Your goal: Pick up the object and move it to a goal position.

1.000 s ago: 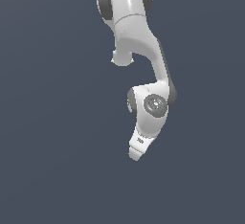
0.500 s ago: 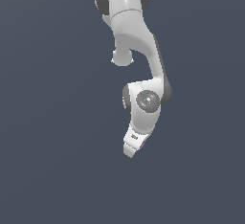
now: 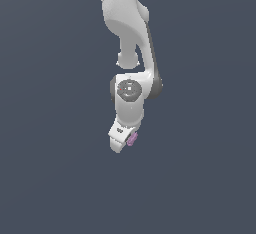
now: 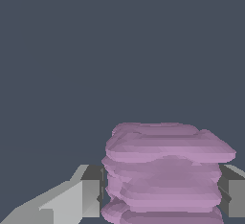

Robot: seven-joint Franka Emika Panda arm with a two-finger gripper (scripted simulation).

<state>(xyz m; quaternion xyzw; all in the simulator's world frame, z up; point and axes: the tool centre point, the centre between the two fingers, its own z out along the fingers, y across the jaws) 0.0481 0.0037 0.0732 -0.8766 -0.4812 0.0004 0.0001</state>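
Between the end effector fingers sits the object.

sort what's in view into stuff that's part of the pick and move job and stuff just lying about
Part of the job:
- pink ribbed block, sitting between the fingers
- gripper, closed on the block

Just lying about:
- nothing; both views show only plain dark grey background, and no goal marker is visible

matt ribbed pink object, glossy white pincer
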